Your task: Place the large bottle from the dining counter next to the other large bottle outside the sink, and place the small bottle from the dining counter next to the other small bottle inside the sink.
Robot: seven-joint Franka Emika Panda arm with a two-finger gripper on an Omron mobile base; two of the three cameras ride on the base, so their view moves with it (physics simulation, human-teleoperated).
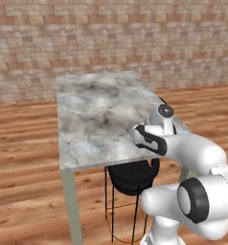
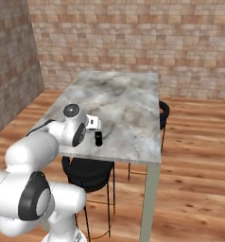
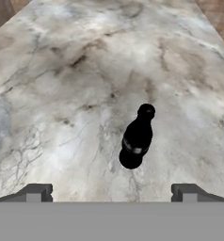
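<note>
Your gripper (image 3: 111, 193) hangs just short of the small bottle (image 3: 136, 137), jaws spread wide and holding nothing. The small bottle stands upright on the dining counter (image 2: 128, 104), near its nearest edge, not yet gripped. Judging by this, you have its whole trip to the sink left.

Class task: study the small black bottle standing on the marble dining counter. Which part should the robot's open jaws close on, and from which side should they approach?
Probably the wide lower body of the small black bottle, not its thin neck. It stands upright on the dining counter, apart from anything else, so coming down from above, jaws straddling the body, looks safest. The gripper already hovers open above it.
</note>
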